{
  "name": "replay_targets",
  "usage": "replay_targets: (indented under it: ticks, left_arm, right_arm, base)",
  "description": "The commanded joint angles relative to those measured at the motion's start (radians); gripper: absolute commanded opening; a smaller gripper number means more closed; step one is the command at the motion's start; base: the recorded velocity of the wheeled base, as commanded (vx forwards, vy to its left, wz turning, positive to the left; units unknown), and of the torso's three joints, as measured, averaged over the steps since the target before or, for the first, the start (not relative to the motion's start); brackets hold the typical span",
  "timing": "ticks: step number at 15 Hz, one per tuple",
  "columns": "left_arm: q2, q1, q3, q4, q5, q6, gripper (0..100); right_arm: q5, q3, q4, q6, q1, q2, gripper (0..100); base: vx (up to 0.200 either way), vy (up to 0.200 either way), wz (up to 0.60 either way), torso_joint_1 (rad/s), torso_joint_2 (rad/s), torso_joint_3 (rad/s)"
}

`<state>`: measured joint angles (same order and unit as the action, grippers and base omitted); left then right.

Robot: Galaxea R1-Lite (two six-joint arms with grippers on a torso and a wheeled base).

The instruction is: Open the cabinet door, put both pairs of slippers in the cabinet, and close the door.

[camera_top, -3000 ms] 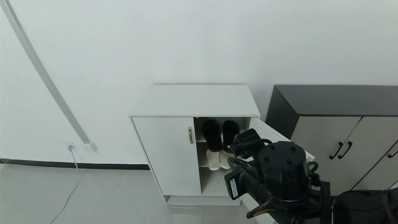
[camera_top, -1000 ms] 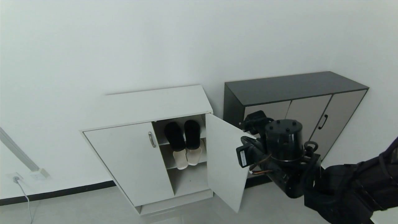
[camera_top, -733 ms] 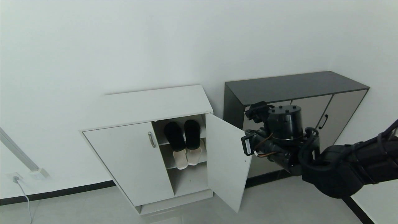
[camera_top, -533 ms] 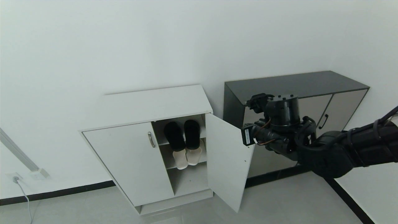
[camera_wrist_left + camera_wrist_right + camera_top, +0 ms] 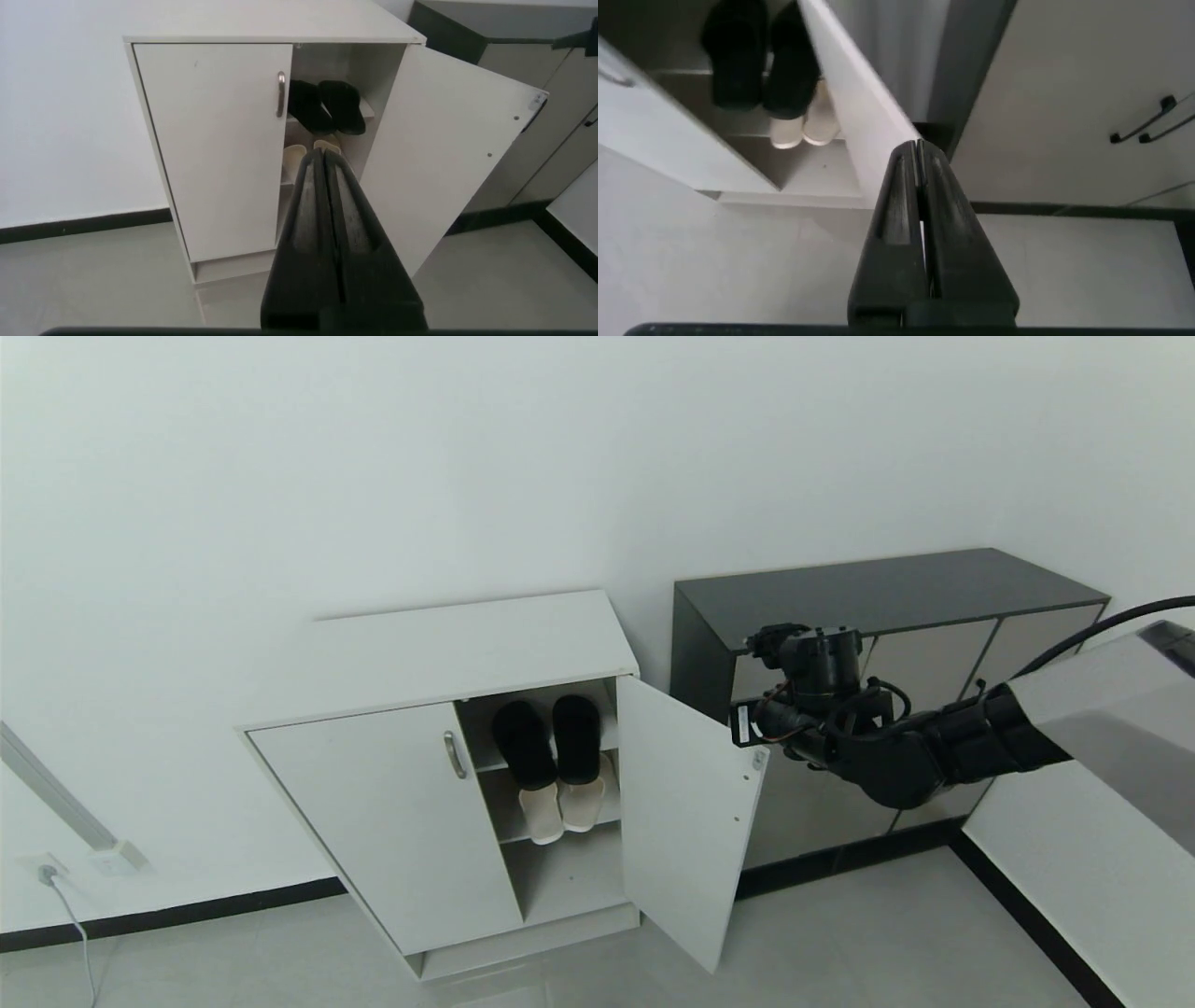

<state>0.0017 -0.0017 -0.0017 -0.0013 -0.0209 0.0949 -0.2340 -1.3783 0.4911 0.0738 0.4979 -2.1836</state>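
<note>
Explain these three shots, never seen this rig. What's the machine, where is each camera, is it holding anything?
It is a wheeled robot with two arms, each ending in a two-finger gripper. The wide picture comes from a camera on its head. The other two come from cameras on the wrists, looking along the fingers. In front stands a white cabinet with its right door open. Inside, black slippers sit on the upper shelf and pale slippers on the one below. The right gripper is shut and empty, close to the door's outer edge. The left gripper is also shut and empty, farther back, facing the cabinet. A dark cabinet stands alongside.
</note>
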Motion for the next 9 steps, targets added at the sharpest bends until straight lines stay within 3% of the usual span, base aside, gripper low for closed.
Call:
replay_targets:
  ticks: [1, 9]
  left_arm:
    - [0.001, 0.000, 0.000, 0.000, -0.001, 0.000, 0]
    - [0.001, 0.000, 0.000, 0.000, -0.001, 0.000, 0]
  right_arm:
    - [0.001, -0.039, 0.001, 0.000, -0.019, -0.071, 0]
    - [-0.002, -0.128, -0.002, 0.000, -0.056, -0.165, 0]
  base:
    - [0.000, 0.000, 0.00, 0.000, 0.00, 0.000]
    - [0.000, 0.000, 0.00, 0.000, 0.00, 0.000]
